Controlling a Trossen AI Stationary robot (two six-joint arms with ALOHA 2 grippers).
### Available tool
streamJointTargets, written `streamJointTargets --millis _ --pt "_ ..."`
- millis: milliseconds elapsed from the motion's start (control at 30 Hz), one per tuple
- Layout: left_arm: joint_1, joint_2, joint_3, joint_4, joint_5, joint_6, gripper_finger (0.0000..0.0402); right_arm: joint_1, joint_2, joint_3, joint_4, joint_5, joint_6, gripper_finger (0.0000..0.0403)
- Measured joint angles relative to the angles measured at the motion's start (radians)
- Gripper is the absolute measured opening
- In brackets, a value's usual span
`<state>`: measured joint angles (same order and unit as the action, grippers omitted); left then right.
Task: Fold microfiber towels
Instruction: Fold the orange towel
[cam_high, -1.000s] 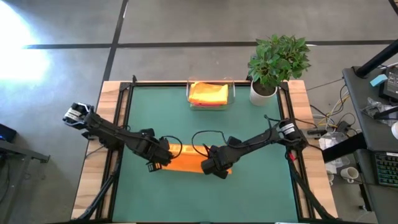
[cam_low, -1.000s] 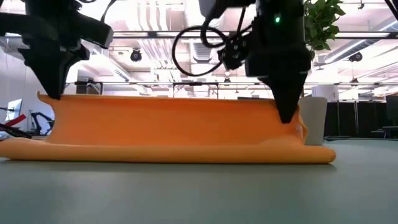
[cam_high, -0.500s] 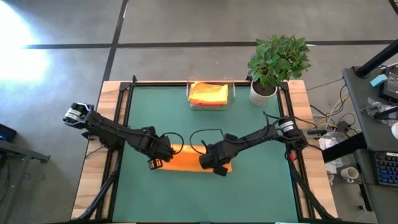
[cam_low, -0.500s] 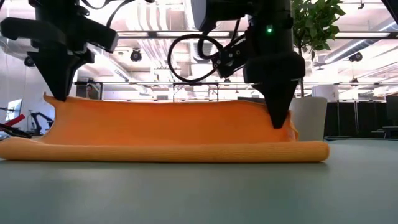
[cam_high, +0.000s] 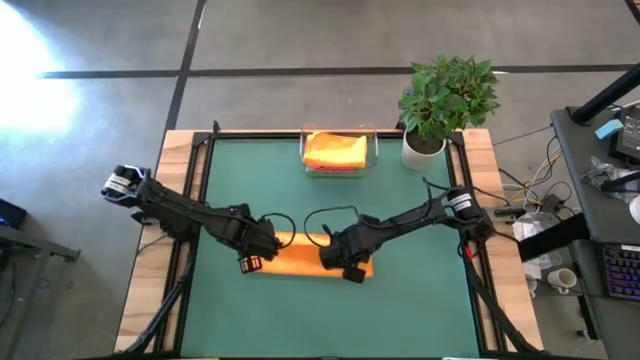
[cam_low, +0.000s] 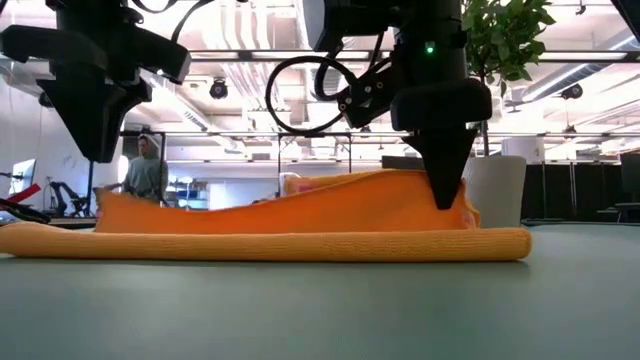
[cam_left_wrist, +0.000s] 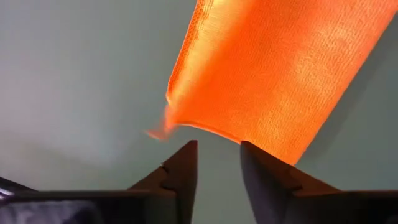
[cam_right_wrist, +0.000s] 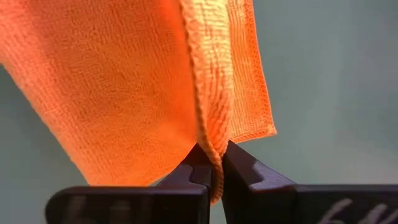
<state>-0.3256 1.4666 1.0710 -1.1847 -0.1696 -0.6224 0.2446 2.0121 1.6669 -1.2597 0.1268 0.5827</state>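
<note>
An orange microfiber towel (cam_high: 305, 256) lies folded in a long strip on the green table (cam_high: 400, 200). Its bottom layer rests flat, and its upper layer (cam_low: 330, 205) rises toward its right end. My left gripper (cam_low: 98, 152) stands open just above the towel's left end and touches nothing; in the left wrist view the towel (cam_left_wrist: 273, 74) lies below the gripper's (cam_left_wrist: 217, 149) parted fingers. My right gripper (cam_low: 445, 200) is shut on the towel's raised edge near its right end. My right gripper pinches the towel's upper edge (cam_right_wrist: 208, 134) between its two fingers, near the towel's right end. The fingers come from above and point down. The held edge stands up off the table and slopes down toward the left, while the rest of the towel (cam_low: 300, 243) lies on the table.
A clear tray (cam_high: 372, 150) with folded orange and yellow towels (cam_high: 335, 150) stands at the table's far edge. A potted plant (cam_high: 445, 100) is at the far right corner. A person (cam_low: 145, 170) stands in the room behind the table.
My left gripper has opened and let go of the towel's upper edge. The left part of that edge has dropped onto the lower layer, while the right end stays raised in my right gripper. My right gripper has shifted slightly toward the table's left.
</note>
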Motion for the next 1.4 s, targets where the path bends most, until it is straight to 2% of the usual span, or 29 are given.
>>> streamJointTargets --millis 233,533,967,1133,1233,1400 --pt "0.007 -0.001 0.000 -0.002 -0.006 0.000 0.0158 -0.024 0.000 0.000 0.009 0.004 -0.022 0.0009" --pt "0.008 -0.001 0.007 0.005 0.006 0.001 0.0162 -0.054 0.000 0.000 0.018 0.032 -0.138 0.0014" --pt "0.008 -0.001 0.007 0.061 0.008 0.058 0.0162 -0.058 -0.009 -0.001 -0.031 0.029 -0.153 0.0123" --pt "0.006 -0.001 -0.013 0.132 0.019 0.060 0.0162 -0.068 -0.077 -0.004 -0.076 0.031 -0.192 0.0138" --pt "0.005 -0.001 -0.047 0.197 0.065 0.060 0.0162 -0.073 -0.137 -0.026 -0.056 0.031 -0.207 0.0134" --pt "-0.017 -0.001 -0.108 0.271 0.099 0.052 0.0162 -0.075 -0.265 -0.148 0.102 0.016 -0.220 0.0123"
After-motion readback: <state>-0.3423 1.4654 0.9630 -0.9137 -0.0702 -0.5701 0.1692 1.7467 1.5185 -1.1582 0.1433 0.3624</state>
